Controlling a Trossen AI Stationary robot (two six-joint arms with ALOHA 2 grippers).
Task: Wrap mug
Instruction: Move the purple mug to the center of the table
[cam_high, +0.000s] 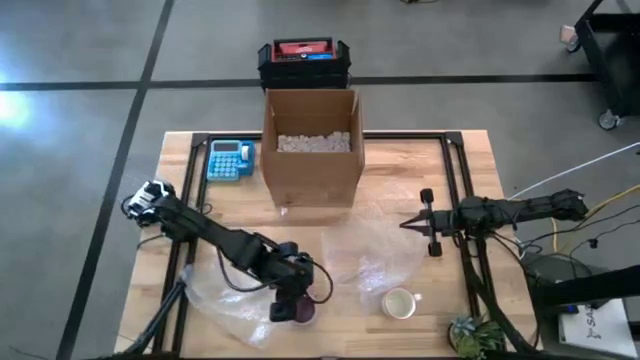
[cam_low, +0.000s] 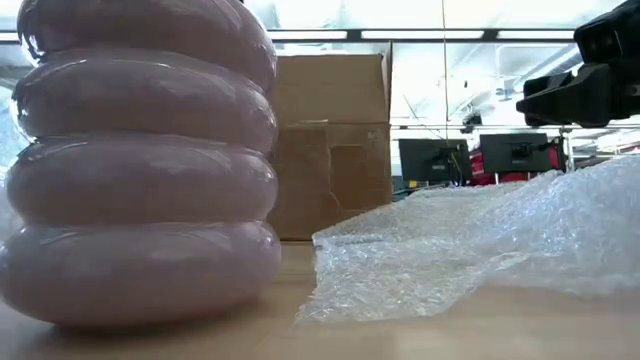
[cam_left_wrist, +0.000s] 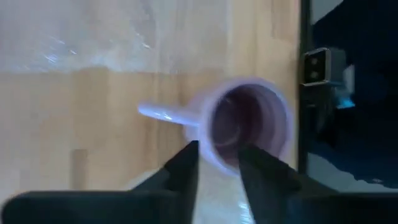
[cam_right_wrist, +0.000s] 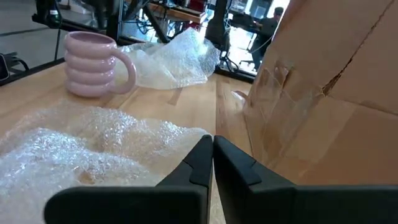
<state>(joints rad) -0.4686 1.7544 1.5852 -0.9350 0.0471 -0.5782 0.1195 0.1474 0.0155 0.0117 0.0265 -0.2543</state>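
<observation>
A purple ringed mug (cam_high: 300, 310) stands on the wood near the table's front edge, at the rim of a clear bubble wrap sheet (cam_high: 370, 262). It fills the left of the low view (cam_low: 140, 170). My left gripper (cam_left_wrist: 217, 152) is above it, pointing down. A second, paler mug (cam_high: 400, 302) stands free on its base to the right. My right gripper (cam_right_wrist: 212, 146) hovers shut over the wrap near the box, at the table's right (cam_high: 408, 222), touching nothing. My left gripper comes from above, pointing down, at the mug's rim wall (cam_left_wrist: 217, 160) next to the handle (cam_left_wrist: 163, 114). One fingertip (cam_left_wrist: 189, 152) is outside the wall and the other (cam_left_wrist: 249, 158) lies over the opening. The mug stands upright with its base on the table.
An open cardboard box (cam_high: 312, 145) with white filler stands at the far middle. A blue device (cam_high: 230, 160) lies to its left and a black crate (cam_high: 303, 60) sits beyond the table. A plant (cam_high: 470, 335) is at the near right corner. Crumpled wrap (cam_low: 480, 240) rises beside the mug.
</observation>
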